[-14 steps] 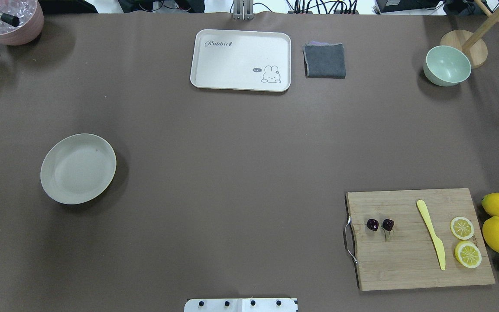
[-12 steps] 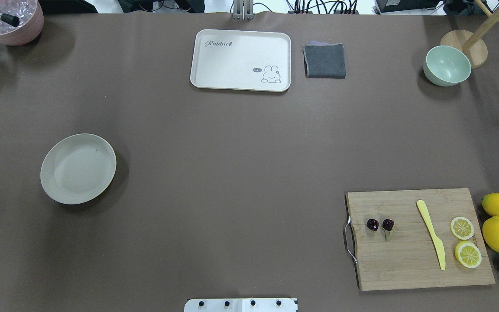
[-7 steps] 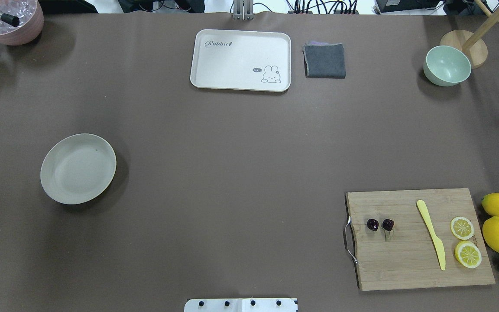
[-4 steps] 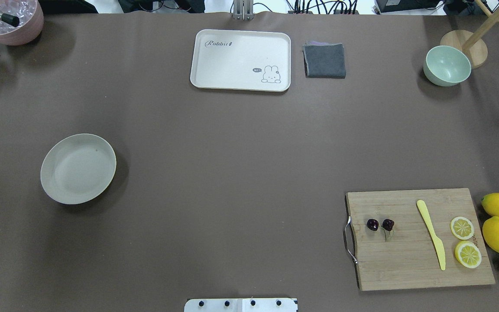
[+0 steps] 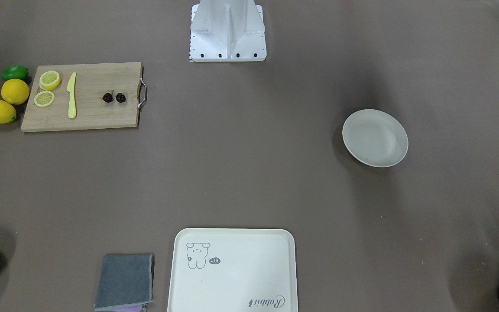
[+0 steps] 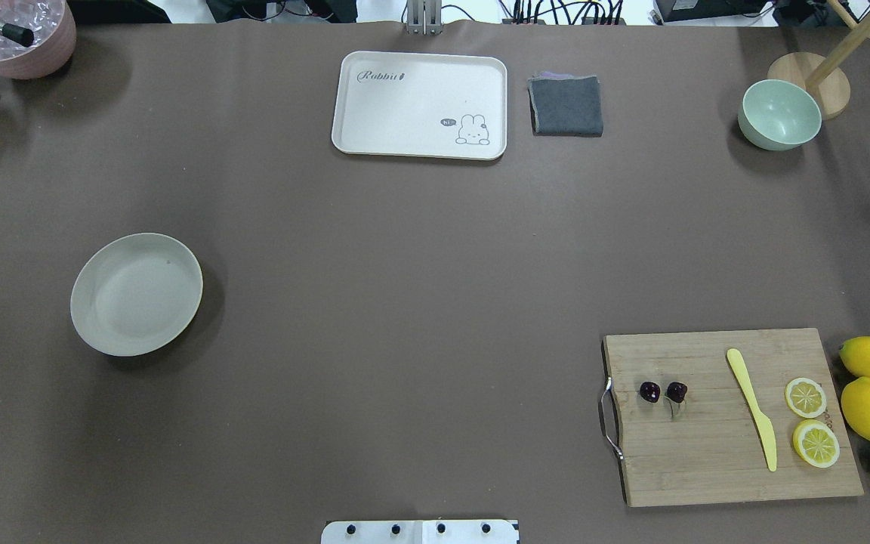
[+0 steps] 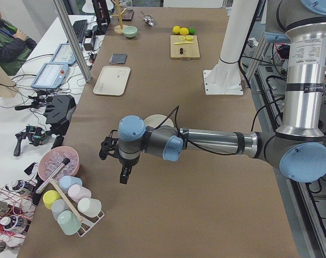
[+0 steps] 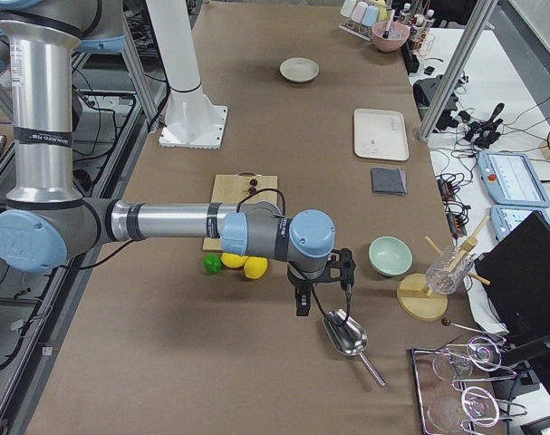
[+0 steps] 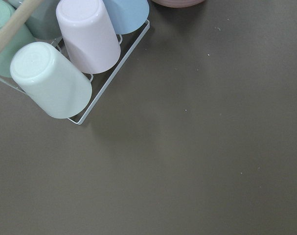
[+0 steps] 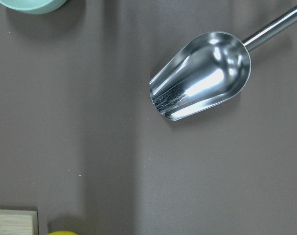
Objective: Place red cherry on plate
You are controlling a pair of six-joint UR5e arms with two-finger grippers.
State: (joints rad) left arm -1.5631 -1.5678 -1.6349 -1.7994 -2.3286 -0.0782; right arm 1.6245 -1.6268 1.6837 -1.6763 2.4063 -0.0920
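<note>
Two end effectors appear only in the side views. The left end effector (image 7: 123,177) hangs over the brown counter (image 6: 405,302) near upturned pastel plastic cups (image 9: 87,36) on a wire rack. The right end effector (image 8: 303,308) hangs high above the counter near a shiny metal scoop (image 10: 202,76). From these angles I cannot tell whether either pair of fingers is spread or pressed together, and neither is seen gripping or touching anything. The pair of tiny glossy dark maroon cherries (image 6: 662,392) lies on the rectangular wooden cutting board (image 6: 707,461), near its metal-handled end and apart from the yellow plastic knife (image 6: 752,408) and two lemon slices (image 6: 806,397). The round shallow off-white plate (image 6: 137,295) sits well apart on the robot's left side of the counter. The cherries' stem is too thin to make out clearly. A pale green bowl (image 10: 33,4) is cut off at the top edge of the right wrist view.
</note>
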